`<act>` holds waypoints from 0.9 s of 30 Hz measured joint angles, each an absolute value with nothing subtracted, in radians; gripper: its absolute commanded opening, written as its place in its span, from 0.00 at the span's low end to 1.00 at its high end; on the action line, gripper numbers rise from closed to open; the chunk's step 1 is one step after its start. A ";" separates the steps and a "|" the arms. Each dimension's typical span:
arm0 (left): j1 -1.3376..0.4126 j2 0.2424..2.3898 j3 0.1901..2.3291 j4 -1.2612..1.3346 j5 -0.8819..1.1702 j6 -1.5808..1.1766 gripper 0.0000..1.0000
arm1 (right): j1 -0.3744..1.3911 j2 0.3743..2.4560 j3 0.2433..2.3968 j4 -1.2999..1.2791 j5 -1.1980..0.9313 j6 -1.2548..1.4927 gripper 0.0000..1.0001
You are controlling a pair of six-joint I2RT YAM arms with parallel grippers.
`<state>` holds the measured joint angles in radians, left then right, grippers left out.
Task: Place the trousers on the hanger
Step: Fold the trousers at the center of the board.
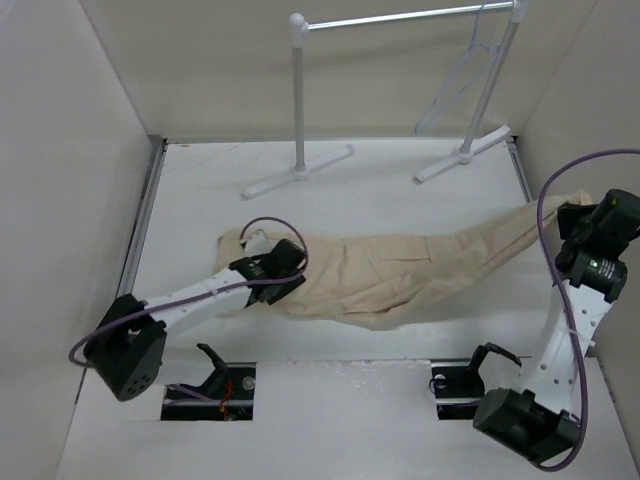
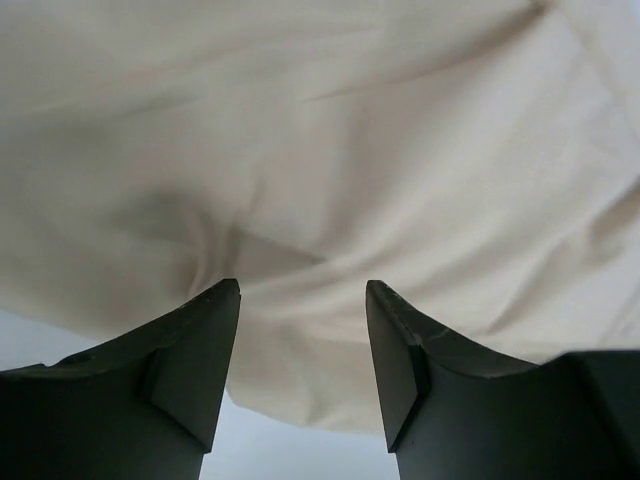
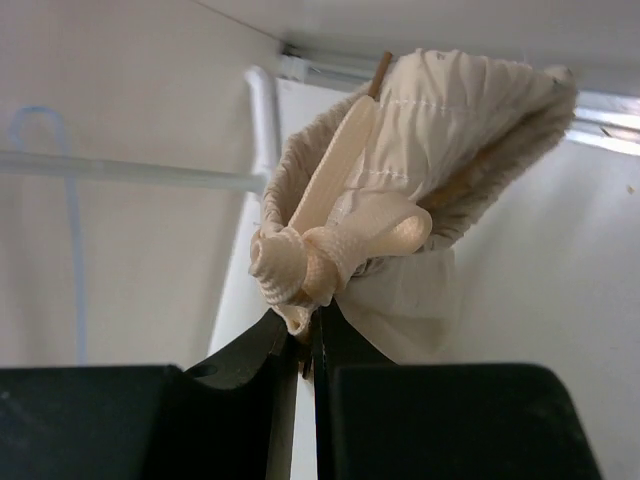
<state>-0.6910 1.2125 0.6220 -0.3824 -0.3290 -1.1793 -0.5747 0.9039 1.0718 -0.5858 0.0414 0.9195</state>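
Note:
The beige trousers (image 1: 400, 265) lie stretched across the table from left to right. My right gripper (image 1: 575, 228) is shut on their waistband end, with the drawstring knot (image 3: 310, 260) bunched just above the fingers, and holds that end lifted at the right. My left gripper (image 1: 282, 282) is open and low over the leg end; cloth (image 2: 320, 180) fills its view, with an edge of cloth lying between the fingers (image 2: 200, 350). The pale hanger (image 1: 465, 75) hangs by its hook from the rack bar at the back right, apart from both grippers.
A white tube garment rack (image 1: 300, 100) with a silver bar stands at the back, its feet on the table. White walls enclose the left, right and back sides. Two dark cut-outs (image 1: 215, 390) lie by the arm bases at the near edge.

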 measured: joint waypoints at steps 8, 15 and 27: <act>-0.799 1.267 0.838 -0.376 -0.347 -1.229 0.53 | -0.278 0.894 1.222 -0.601 0.022 0.837 0.11; -0.311 0.866 0.812 -0.492 -0.313 -1.078 0.54 | 0.305 0.998 1.341 -0.615 0.151 0.835 0.11; 0.056 0.701 0.775 -0.686 -0.204 -0.921 0.58 | 1.053 1.765 1.847 -0.595 0.324 0.834 0.19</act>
